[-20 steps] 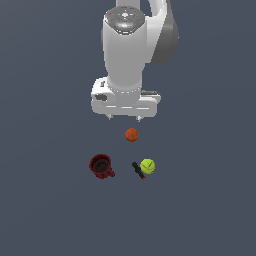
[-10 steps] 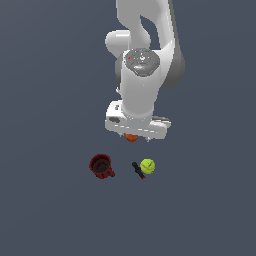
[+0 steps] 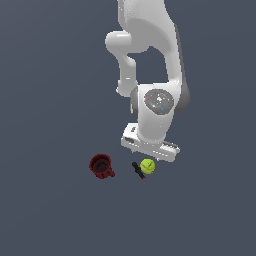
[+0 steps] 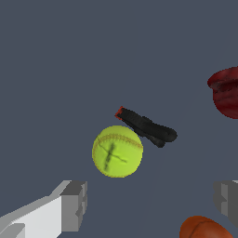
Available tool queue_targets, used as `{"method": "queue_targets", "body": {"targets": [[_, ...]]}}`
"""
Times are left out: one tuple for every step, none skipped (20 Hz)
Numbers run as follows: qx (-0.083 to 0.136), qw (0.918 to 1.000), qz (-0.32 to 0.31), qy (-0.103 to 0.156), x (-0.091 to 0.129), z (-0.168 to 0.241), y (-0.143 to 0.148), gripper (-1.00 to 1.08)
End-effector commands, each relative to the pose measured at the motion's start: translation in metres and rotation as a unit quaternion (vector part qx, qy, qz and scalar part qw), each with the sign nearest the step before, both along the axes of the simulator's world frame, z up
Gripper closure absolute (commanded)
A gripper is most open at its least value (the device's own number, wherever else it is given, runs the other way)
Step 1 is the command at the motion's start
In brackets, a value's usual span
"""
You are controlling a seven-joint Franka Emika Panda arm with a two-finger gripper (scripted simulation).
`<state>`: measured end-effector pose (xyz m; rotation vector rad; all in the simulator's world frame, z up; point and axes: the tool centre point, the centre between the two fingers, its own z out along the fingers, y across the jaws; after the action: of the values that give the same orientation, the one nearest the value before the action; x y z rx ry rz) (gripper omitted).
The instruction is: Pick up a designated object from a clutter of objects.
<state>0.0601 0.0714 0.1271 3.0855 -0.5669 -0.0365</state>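
Yellow-green tennis ball with a curved seam, round and dark-marked

Glossy white rounded arm links, grey bands at joints. Round speckled grey cap on wrist. Boxy white gripper, blocky grey fingertips.

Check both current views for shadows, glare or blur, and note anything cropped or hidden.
Exterior view: flat, even lighting, no cast shadows on the floor; soft and low-detail; the arm hides the orange ball. Wrist view: sharper, no glare; the tennis ball seam reads clearly beside the black clamp; the red mug and orange ball are cropped at the edges; both fingers only partly in frame.
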Motion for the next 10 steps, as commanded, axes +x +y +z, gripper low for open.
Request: {"method": "queue_targets", "body": {"targets": [[0.000, 0.9999, -0.016, -0.005, 0.005, -0.014, 0.008, -0.92], [0.000, 0.9998, -0.020, -0.007, 0.006, -0.019, 0.010, -0.92], [0.000, 0.9997, -0.024, -0.008, 0.007, -0.023, 0.012, -0.92], [0.000, 0.9996, -0.028, -0.009, 0.007, -0.026, 0.014, -0.92], [0.000, 0.9995, -0.031, -0.010, 0.008, -0.029, 0.016, -0.92], [0.000, 0.9994, -0.033, -0.010, 0.009, -0.031, 0.017, -0.92], [0.000, 0.9993, -0.035, -0.011, 0.009, -0.033, 0.018, -0.92], [0.000, 0.9993, -0.037, -0.011, 0.009, -0.035, 0.019, -0.92], [0.000, 0.9992, -0.037, -0.012, 0.009, -0.035, 0.019, -0.92], [0.000, 0.9992, -0.038, -0.012, 0.009, -0.036, 0.019, -0.92]]}}
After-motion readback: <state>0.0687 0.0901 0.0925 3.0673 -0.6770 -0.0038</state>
